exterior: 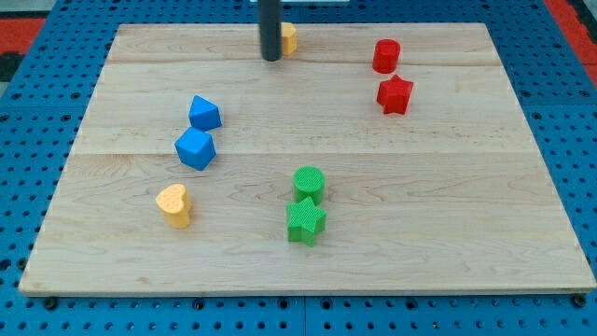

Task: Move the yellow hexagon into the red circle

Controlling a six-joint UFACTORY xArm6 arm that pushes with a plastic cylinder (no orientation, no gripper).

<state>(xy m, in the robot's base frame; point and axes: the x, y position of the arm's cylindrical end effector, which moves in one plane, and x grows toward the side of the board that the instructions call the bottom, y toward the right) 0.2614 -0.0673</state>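
The yellow hexagon (289,37) lies near the view's top, a little left of centre, partly hidden behind the dark rod. My tip (270,58) rests on the board at the hexagon's left side, touching or almost touching it. The red circle (386,55), a round red block, sits to the right of the hexagon near the view's top right. A red star (395,94) lies just below the red circle.
Two blue blocks (204,113) (196,148) lie at the left middle. A yellow heart (173,205) lies at the lower left. A green circle (309,183) and a green star (305,221) lie touching at the lower centre. The wooden board (466,233) sits on a blue pegboard.
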